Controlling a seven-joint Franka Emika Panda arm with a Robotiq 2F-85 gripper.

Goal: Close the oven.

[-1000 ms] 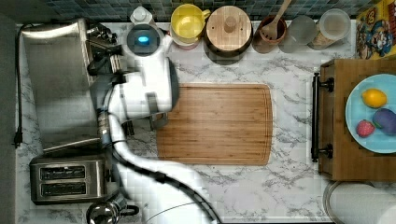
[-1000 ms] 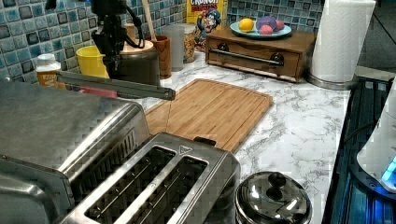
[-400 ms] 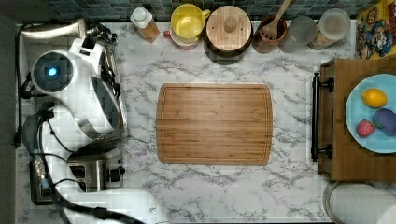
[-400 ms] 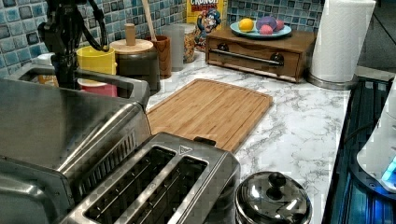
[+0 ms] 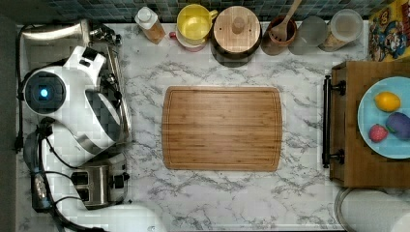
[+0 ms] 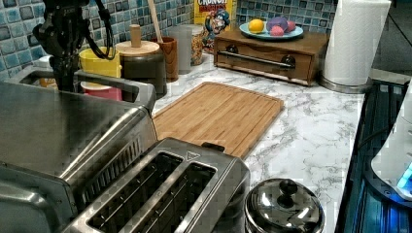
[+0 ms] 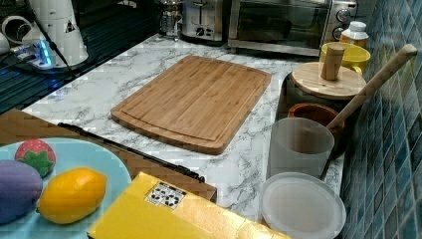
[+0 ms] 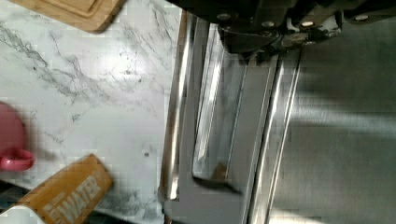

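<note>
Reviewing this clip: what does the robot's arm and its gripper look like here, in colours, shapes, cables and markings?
In the top view the arm is glossy white, with rounded segments, dark grey joints and a round black cap lit by a small blue light. Black cables loop beside its lower links. In the left view the gripper and wrist assembly are black, with black cables draped around them.

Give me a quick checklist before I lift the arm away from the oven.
1. Brushed stainless-steel toaster oven door upright against its front, right view: ok.
2. Door fully seated: cannot tell.
3. Gripper directly over the metal bar handle, left view: ok.
4. Orange-labelled water bottle apart from the oven: ok.
5. Wooden cutting board bare, nothing in the retreat path: ok.
</note>
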